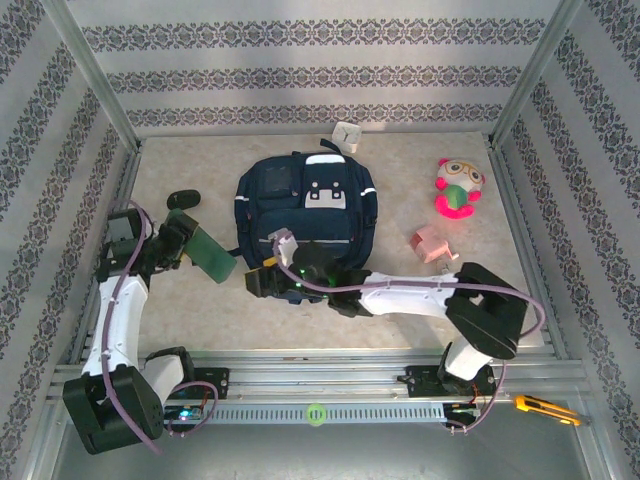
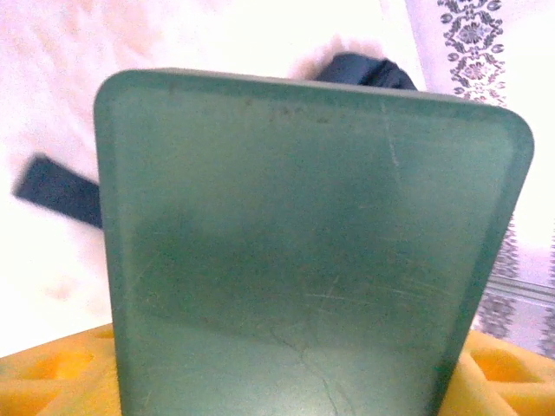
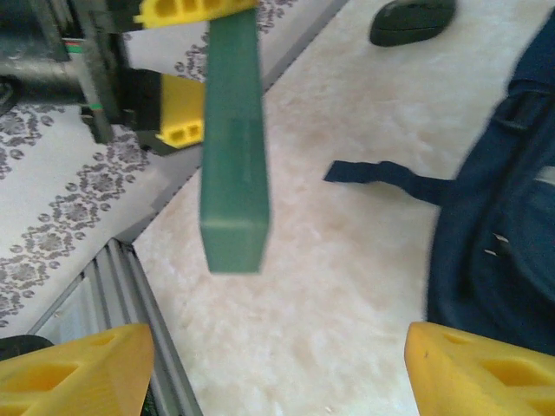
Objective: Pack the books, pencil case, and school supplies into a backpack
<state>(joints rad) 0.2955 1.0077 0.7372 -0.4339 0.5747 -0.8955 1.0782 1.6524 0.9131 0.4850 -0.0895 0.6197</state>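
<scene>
My left gripper [image 1: 188, 243] is shut on a plain dark green book [image 1: 212, 256], held in the air left of the backpack [image 1: 305, 200]. The book's cover [image 2: 303, 251] fills the left wrist view, with a yellow fingertip [image 2: 52, 377] at each lower corner. My right gripper [image 1: 262, 281] is open at the backpack's near-left corner, with nothing between its fingers [image 3: 78, 368]. It faces the book's thin edge [image 3: 232, 147]. The navy backpack [image 3: 503, 243] lies flat in the middle of the table. The pale-pink pencil case [image 1: 433, 245] sits to its right.
A pink-and-green plush toy [image 1: 457, 188] lies at the back right. A black oval object [image 1: 183, 201] rests near the left arm. A small white thing [image 1: 347, 133] stands behind the backpack. A loose strap [image 3: 381, 173] trails left. A yellow cutter [image 1: 545, 408] lies on the front rail.
</scene>
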